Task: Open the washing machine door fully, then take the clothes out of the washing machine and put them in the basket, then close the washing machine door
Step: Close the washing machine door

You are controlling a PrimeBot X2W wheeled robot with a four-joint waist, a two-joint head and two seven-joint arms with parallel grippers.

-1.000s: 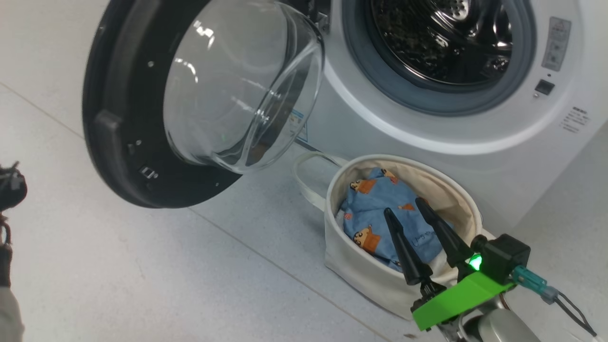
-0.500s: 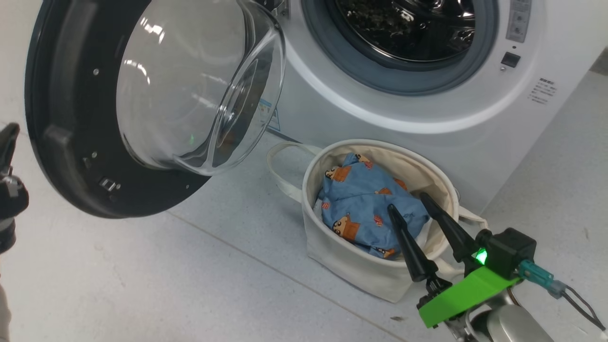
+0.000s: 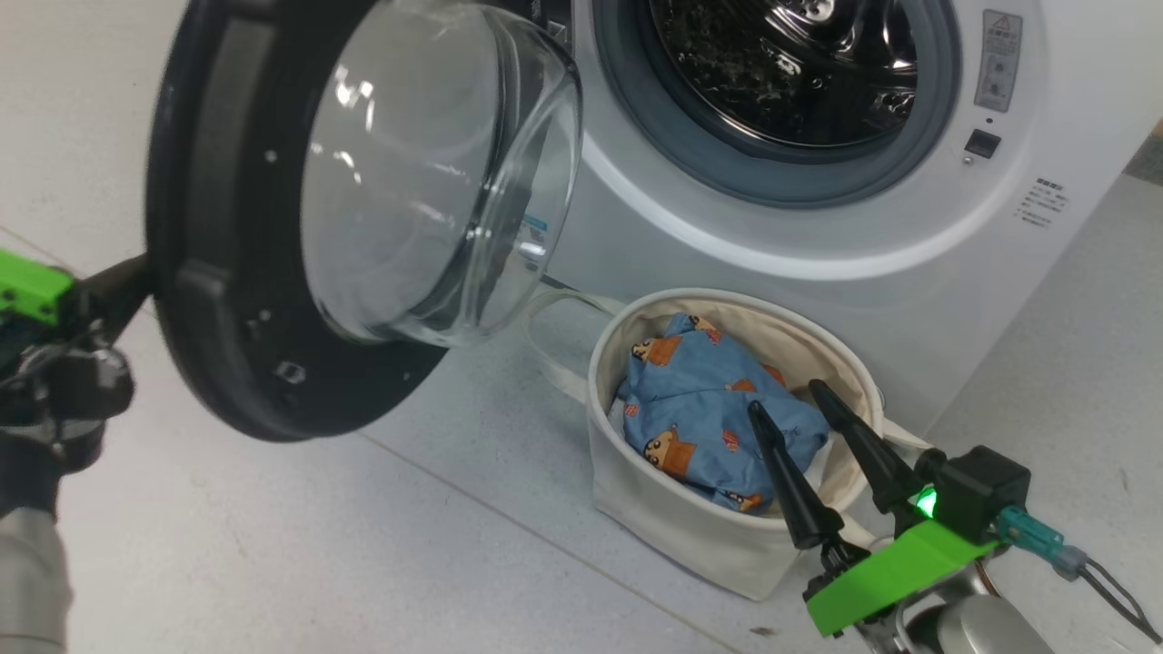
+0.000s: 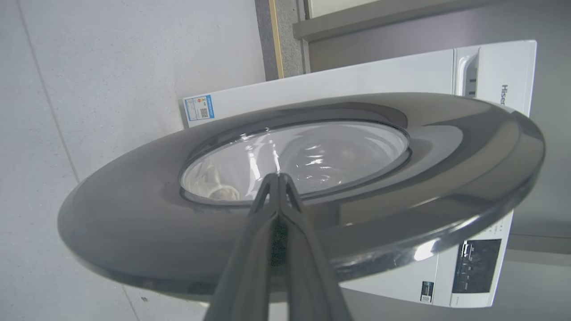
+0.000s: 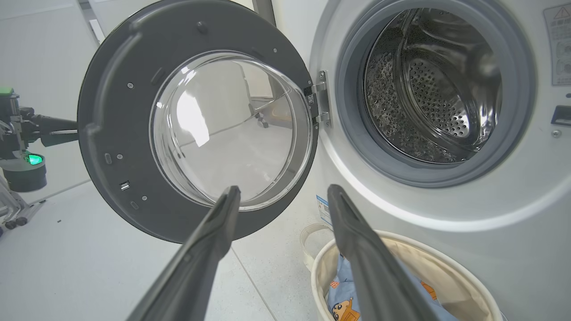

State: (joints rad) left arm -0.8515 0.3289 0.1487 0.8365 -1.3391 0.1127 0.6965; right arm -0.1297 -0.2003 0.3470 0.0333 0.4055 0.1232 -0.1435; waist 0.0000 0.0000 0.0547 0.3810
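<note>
Because the drum [image 3: 800, 73] shows bare steel, washing machine [image 3: 818, 272]: apparently emptied.
Clothes [image 3: 709, 400]: blue printed garment lying inside the basket [image 3: 690, 536], just before the machine.
Washing machine door [image 3: 209, 227]: swung wide; closing looks like the one step left.
Left gripper [image 4: 277, 178]: fingers pressed together, at the door's outer face; contact unclear.
Right gripper [image 3: 784, 398]: fingers apart, empty, over the basket.

My L tool [image 4: 277, 179]: fingers pressed tight together, nothing btwn them, arm reaching out on my left side, pale forearm [image 3: 27, 581] coming up from the bottom corner. My R tool [image 3: 784, 398]: fingers spread wide, empty, low on my right, pointing up & slightly left; wrist light [image 3: 924, 500] glows green.
</note>
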